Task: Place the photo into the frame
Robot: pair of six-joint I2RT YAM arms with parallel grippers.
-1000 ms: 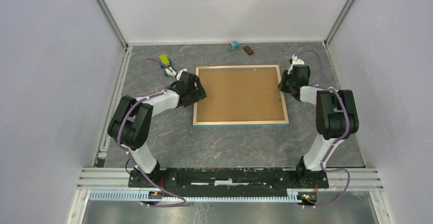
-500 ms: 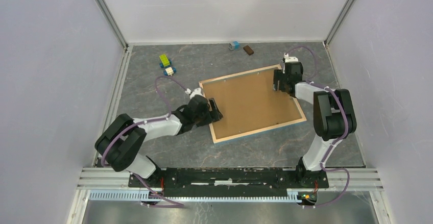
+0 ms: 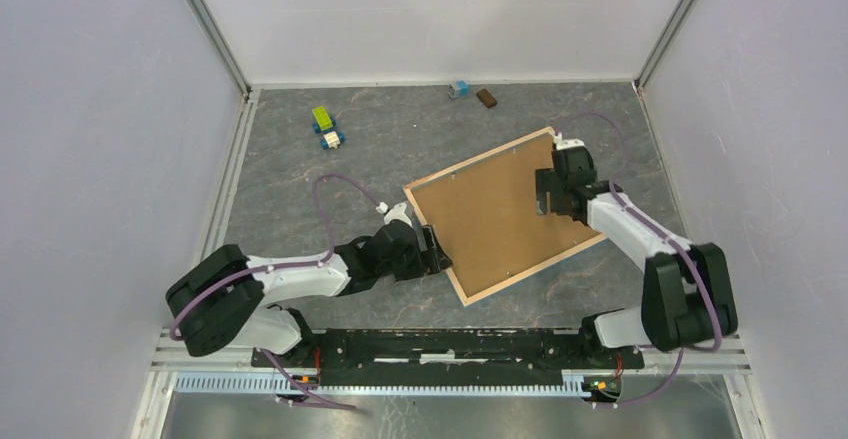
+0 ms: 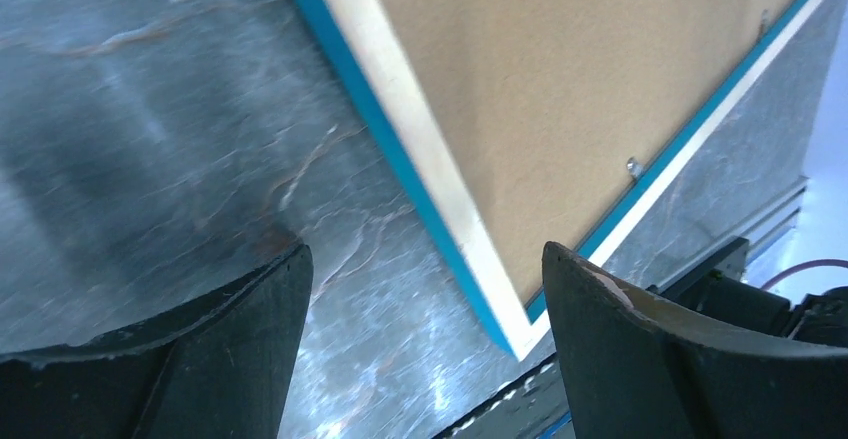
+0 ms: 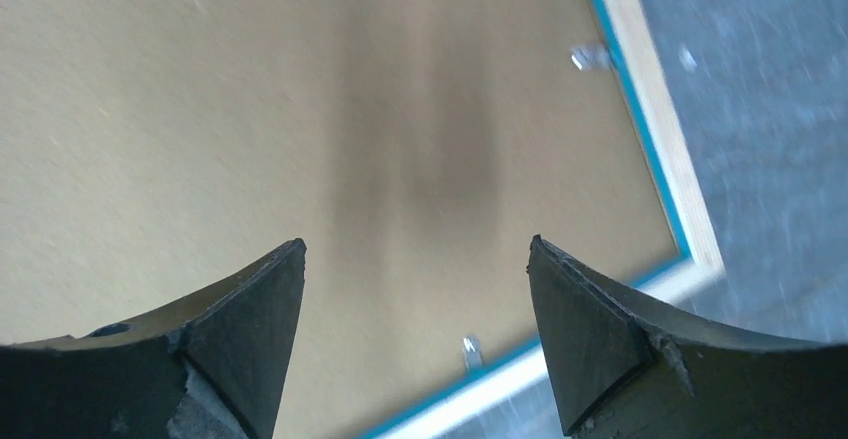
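The frame [image 3: 536, 269] lies face down and skewed on the table, with its light wood back up and its blue edge showing. A brown backing board [image 3: 500, 214] fills it. The photo is hidden. My left gripper [image 3: 432, 249] is open and low at the frame's left rim. In the left wrist view [image 4: 425, 259] the rim [image 4: 418, 149] and a near corner lie between its fingers. My right gripper [image 3: 545, 191] is open just above the board's right part. In the right wrist view [image 5: 415, 249] it hovers over the board [image 5: 300, 109] near the rim [image 5: 665, 129].
Small toy blocks lie at the back: a green-yellow one [image 3: 322, 117], a blue-white one [image 3: 330, 140], a blue one [image 3: 459, 89] and a brown one [image 3: 487, 98]. Metal clips [image 5: 590, 56] stick up along the board's edge. White walls enclose the table.
The frame has turned counter-clockwise and slid toward the near right. My left gripper has drawn back toward the near edge along its left rim. My right gripper has moved inward over the board.
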